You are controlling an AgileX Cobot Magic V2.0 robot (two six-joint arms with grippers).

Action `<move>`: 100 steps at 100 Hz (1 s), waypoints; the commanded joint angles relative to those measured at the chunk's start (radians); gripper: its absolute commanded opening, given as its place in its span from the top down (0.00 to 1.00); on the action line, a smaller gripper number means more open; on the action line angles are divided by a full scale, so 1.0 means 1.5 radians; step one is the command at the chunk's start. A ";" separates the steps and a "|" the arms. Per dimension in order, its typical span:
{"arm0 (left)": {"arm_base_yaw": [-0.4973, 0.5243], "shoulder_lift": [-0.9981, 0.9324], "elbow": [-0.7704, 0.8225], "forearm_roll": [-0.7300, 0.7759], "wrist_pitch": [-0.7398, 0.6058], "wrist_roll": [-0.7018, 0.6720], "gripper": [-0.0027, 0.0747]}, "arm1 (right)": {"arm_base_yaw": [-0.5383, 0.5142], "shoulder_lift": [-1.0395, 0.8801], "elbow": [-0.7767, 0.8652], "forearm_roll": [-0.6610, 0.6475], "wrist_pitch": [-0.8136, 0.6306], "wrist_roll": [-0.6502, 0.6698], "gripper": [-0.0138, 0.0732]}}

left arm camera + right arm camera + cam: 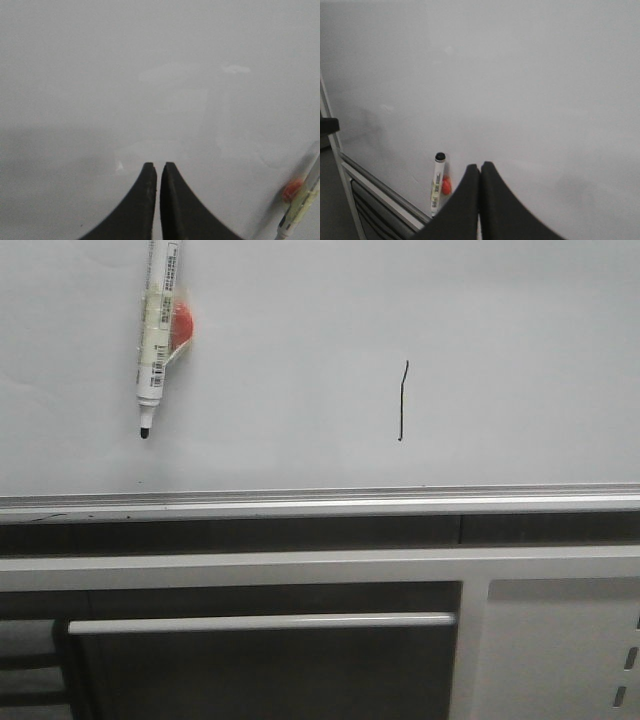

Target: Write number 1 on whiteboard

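- The number 1: one thin black stroke, long axis near-vertical, on the whiteboard above the silver rail, right of the marker.
- Marker: one, stuck to the board beside an orange magnet, uncapped tip pointing down toward the rail.
- Left gripper: fingers pressed together, holding nothing; marker just to one side in its view.
- Right gripper: fingers together, empty; marker close beside it.
- I judge the stroke finished; I cannot tell which arm is nearer to it.
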 commanded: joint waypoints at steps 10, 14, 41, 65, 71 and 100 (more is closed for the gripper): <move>-0.006 -0.103 -0.011 -0.040 0.058 0.149 0.99 | -0.019 -0.067 0.081 -0.007 -0.061 0.004 0.91; -0.006 -0.124 -0.002 -0.053 0.065 0.166 0.99 | -0.020 -0.085 0.108 -0.007 -0.061 0.004 0.91; -0.006 -0.202 0.106 -0.104 0.153 0.161 0.99 | -0.020 -0.238 0.269 -0.006 -0.029 0.022 0.91; -0.006 -0.208 0.126 -0.111 0.168 0.161 0.99 | -0.020 -0.300 0.334 0.040 -0.056 0.042 0.91; -0.006 -0.208 0.126 -0.108 0.167 0.161 0.99 | -0.020 -0.300 0.335 0.040 -0.052 0.042 0.91; -0.006 -0.208 0.126 -0.108 0.163 0.161 0.99 | -0.020 -0.300 0.336 0.040 -0.052 0.042 0.91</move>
